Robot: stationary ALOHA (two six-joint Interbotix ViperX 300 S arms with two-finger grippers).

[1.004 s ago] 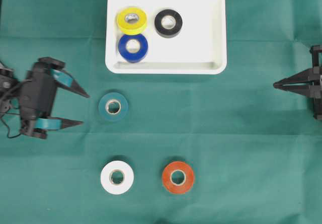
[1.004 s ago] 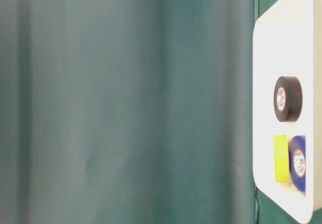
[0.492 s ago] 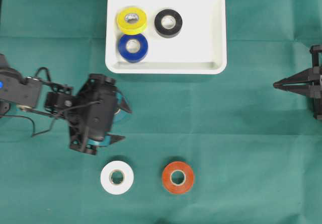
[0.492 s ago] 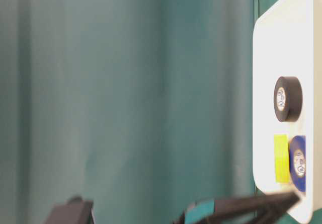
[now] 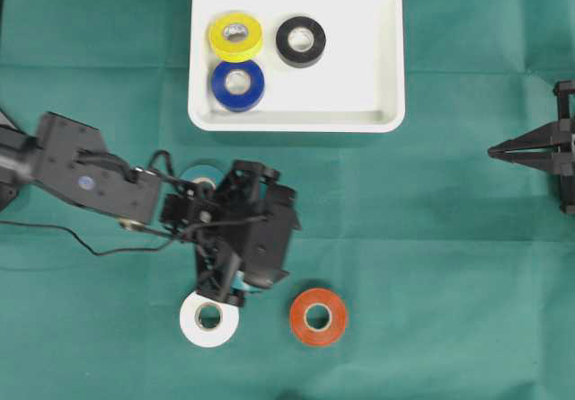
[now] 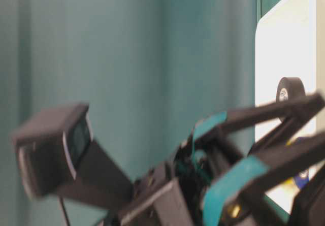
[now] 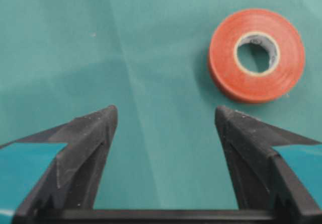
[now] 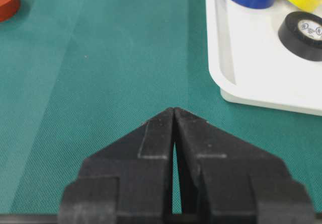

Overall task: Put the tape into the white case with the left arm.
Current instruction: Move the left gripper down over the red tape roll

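A green cloth covers the desk (image 5: 467,265) throughout; no other surface shows. The white case (image 5: 386,49) sits at the far middle and holds three rolls: a yellow roll (image 5: 234,36), a blue roll (image 5: 237,84) touching it, and a black roll (image 5: 301,41) apart to the side. These appear to be completed placements, grouped toward one end and leaving the rest of the floor bare.

Three rolls lie outside the case. A teal roll (image 5: 199,174) lies on the cloth near the case's front rim, largely hidden under the arm. A white roll (image 5: 208,319) and an orange roll (image 5: 318,316) lie near the front edge, well apart from the case.

The left arm (image 5: 85,173) reaches in from the side, its wrist body over the cloth between the teal and white rolls. The left hand (image 7: 166,121) is open, fingers spread wide with only bare cloth between them. In the wrist view the orange roll lies ahead and off to the right finger's side, not between the tips. It looks like the likely target, though the hand would need to shift sideways to straddle it.

The right hand (image 8: 174,112) is closed on nothing, tips together, parked at the desk's edge clear of the work.
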